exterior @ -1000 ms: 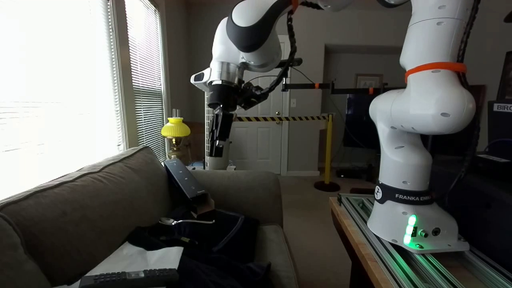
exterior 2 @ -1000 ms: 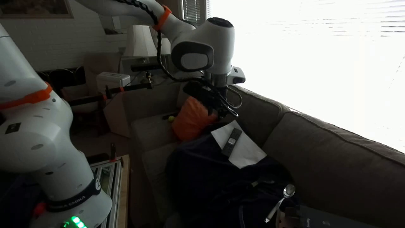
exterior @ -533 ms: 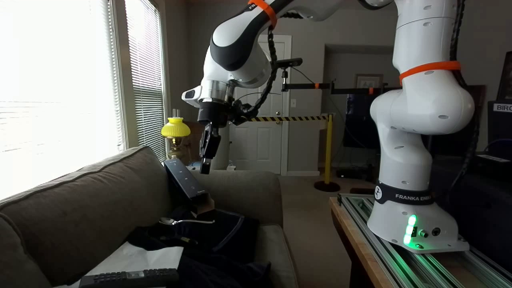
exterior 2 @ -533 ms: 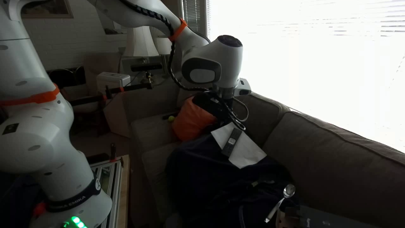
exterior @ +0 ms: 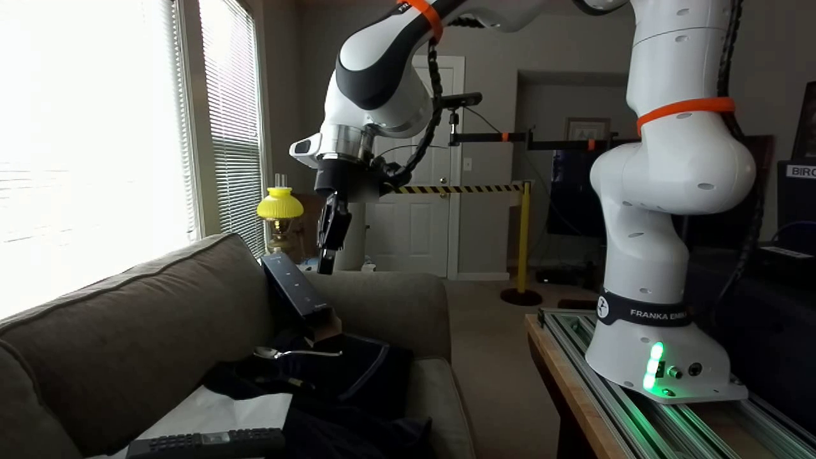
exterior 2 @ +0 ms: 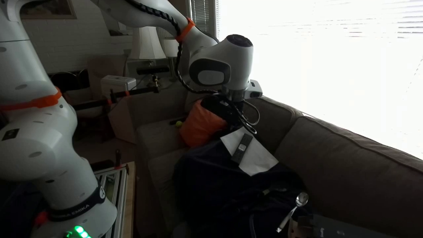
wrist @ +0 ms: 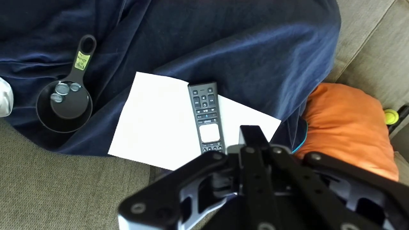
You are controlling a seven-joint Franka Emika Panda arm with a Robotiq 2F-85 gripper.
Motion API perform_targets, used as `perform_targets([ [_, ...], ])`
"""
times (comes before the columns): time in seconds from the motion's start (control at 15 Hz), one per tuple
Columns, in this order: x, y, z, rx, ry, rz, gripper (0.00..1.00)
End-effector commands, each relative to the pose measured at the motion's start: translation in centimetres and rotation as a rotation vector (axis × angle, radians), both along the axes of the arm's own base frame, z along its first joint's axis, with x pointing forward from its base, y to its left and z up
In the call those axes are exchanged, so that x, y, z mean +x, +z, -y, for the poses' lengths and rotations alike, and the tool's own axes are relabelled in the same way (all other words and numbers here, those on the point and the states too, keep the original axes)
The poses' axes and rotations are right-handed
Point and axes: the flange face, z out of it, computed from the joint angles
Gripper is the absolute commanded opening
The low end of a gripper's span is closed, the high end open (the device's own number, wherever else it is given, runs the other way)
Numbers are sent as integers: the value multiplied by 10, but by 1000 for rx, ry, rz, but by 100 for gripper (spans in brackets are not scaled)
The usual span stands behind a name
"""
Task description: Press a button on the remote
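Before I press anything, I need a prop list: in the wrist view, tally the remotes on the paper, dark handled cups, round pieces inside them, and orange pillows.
Remote: 1
Dark handled cup: 1
Round pieces inside it: 3
Orange pillow: 1
Total: 6

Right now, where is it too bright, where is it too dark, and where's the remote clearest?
In both exterior views, the big window glares white; in an exterior view, the navy blanket sinks into gloom; in the wrist view, the remote looks clearest, its buttons crisp.
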Motion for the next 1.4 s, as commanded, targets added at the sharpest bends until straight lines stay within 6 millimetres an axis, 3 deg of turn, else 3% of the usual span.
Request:
perform_targets([
  [0.0,0,0,0,0,0,-1,1],
  [0.53,0,0,0,0,0,-1,0],
  [1.33,38,-85,-26,-9,31,-92,0],
])
